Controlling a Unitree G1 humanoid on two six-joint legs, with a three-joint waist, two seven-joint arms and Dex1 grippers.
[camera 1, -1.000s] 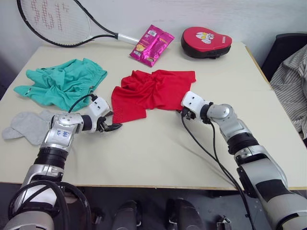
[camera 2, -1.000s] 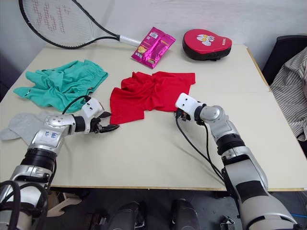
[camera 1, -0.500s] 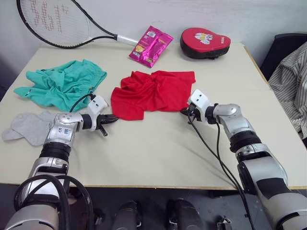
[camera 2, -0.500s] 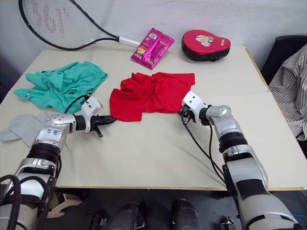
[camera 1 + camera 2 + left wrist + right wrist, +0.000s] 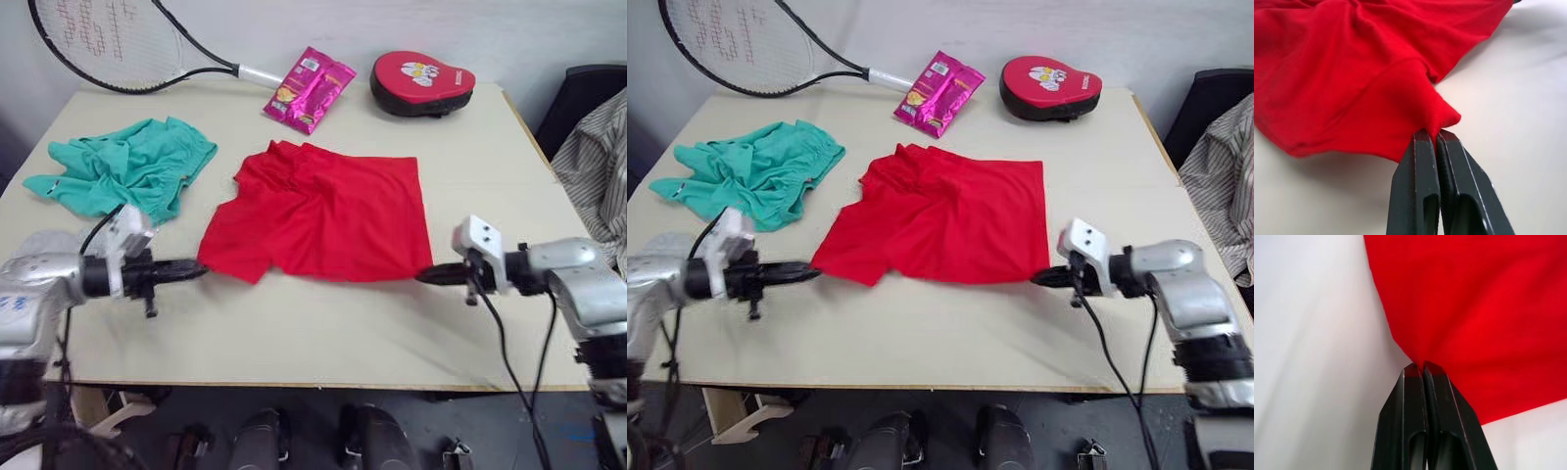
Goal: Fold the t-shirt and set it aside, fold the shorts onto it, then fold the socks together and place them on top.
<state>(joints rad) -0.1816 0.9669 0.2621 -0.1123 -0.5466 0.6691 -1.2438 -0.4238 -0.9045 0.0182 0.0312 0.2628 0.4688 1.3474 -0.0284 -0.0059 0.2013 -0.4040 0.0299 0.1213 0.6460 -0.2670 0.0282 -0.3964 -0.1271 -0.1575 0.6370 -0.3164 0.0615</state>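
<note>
The red t-shirt (image 5: 318,211) is stretched across the middle of the table (image 5: 323,323). My left gripper (image 5: 196,267) is shut on its near left corner, and in the left wrist view the fingertips (image 5: 1422,142) pinch a point of red cloth (image 5: 1352,63). My right gripper (image 5: 426,277) is shut on the near right corner, with the cloth (image 5: 1474,308) drawn taut from its tips (image 5: 1422,366). The teal shorts (image 5: 127,166) lie crumpled at the far left. A strip of light grey sock (image 5: 39,240) shows just beyond my left forearm.
A tennis racket (image 5: 108,44), a pink snack packet (image 5: 309,88) and a red padded mitt (image 5: 421,83) lie along the table's far edge. Striped cloth (image 5: 593,147) hangs off to the right of the table.
Both grippers closed on the shirt's near corners and drew apart, left going left and right going right. The bunched shirt is now stretched wider, with its near edge held up off the table and its far left part still bunched.
</note>
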